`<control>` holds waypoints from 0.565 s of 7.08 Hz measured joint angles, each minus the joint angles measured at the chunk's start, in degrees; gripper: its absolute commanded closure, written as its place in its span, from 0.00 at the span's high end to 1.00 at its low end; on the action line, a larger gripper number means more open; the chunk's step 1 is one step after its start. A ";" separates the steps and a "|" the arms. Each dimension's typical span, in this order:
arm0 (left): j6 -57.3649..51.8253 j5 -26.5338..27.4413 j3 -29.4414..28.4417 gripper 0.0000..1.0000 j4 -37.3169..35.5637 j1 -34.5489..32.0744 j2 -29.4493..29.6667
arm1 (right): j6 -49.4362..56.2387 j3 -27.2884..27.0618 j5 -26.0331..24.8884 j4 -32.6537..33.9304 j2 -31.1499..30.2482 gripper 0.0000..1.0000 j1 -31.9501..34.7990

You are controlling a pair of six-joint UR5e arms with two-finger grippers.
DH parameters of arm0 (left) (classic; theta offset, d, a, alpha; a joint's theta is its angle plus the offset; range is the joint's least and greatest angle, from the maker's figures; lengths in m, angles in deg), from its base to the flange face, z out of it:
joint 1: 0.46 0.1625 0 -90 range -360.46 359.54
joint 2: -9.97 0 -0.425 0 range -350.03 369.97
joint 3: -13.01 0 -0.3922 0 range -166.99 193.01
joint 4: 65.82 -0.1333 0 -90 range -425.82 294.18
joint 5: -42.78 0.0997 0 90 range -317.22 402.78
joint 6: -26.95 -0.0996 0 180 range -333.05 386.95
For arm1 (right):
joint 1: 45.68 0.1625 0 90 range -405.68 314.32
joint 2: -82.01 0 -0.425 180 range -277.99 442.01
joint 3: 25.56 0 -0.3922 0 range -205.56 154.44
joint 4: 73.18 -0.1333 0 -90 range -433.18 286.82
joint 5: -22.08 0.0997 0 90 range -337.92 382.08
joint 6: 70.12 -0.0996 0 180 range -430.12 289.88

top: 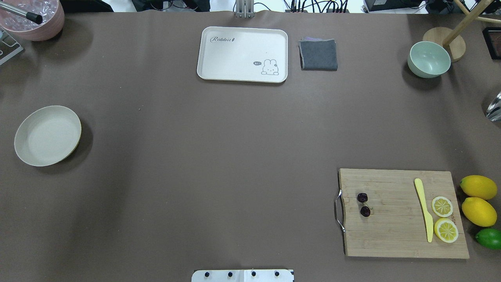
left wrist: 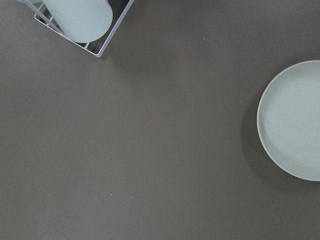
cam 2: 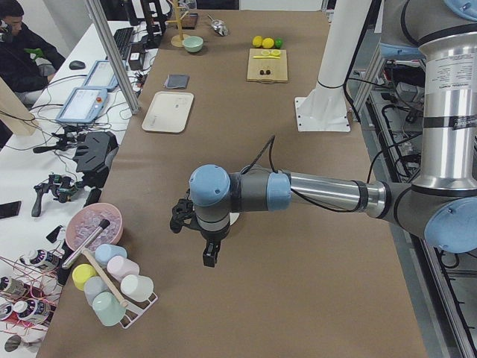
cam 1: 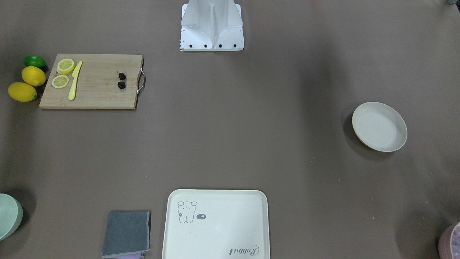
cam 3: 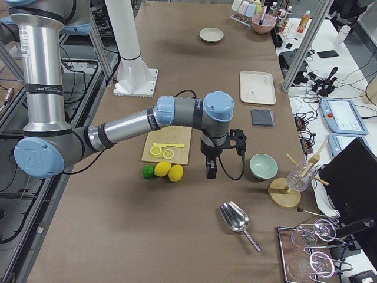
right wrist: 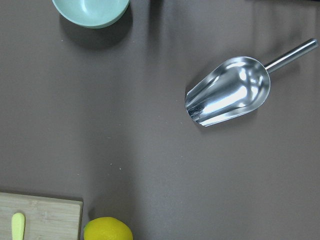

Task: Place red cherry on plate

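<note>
Cherry [top: 363, 204] pair on board [top: 391, 239], near handle end; plate [top: 23, 156] well apart. Judged light, roll-prone; best pinched low across one fruit. Left gripper [cam 2: 211, 259], right gripper [cam 3: 210, 171]: spread or closed, cannot tell.

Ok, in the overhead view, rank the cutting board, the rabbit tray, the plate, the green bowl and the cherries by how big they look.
1. cutting board, though it also lies nearest the camera
2. tray
3. plate
4. green bowl
5. red cherry, by far the smallest
</note>
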 measured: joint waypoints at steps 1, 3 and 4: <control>0.02 -0.03 -0.01 0.99 0.01 0.03 0.13 | 0.31 -0.29 -0.01 0.01 -0.37 1.00 0.57; 0.23 -0.11 0.03 0.99 0.63 0.30 0.30 | 0.55 -0.65 0.03 -0.03 -1.22 1.00 1.12; 0.39 -0.14 -1.11 0.99 1.12 0.51 0.98 | 0.39 -0.53 0.10 -0.04 -1.12 1.00 1.14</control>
